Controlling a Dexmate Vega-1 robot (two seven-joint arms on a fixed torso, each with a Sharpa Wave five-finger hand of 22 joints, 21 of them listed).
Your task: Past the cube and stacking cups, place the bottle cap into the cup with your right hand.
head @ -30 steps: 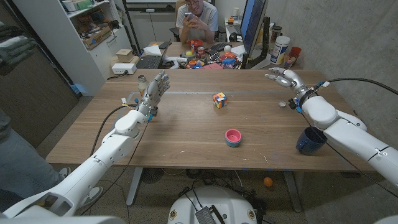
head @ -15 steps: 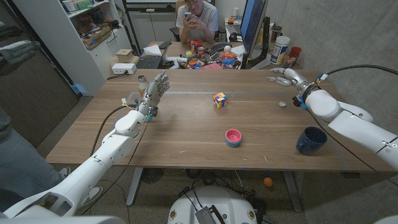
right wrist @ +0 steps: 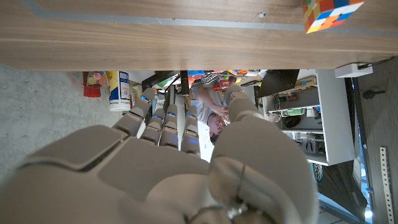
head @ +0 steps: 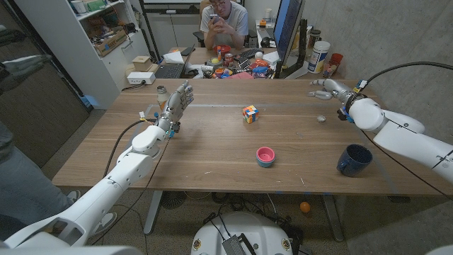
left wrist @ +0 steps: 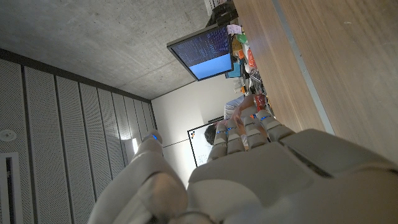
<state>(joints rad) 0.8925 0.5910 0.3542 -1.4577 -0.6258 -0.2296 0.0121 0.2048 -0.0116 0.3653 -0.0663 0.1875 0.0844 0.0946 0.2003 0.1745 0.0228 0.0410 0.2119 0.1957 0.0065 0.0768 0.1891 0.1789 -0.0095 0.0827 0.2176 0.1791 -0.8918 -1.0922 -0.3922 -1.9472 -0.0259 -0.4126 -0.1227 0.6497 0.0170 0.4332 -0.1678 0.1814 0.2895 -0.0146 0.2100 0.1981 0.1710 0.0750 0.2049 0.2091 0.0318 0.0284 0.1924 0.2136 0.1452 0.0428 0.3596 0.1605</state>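
Head view: bottle cap [head: 321, 118] beside right robot hand [head: 328, 88].

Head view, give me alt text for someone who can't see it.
The robot's right hand hovers open near the table's far right edge, just beyond a small bottle cap, with a dark blue cup nearer the robot. A colourful cube and pink stacking cups sit mid-table; the left hand stands open at left.
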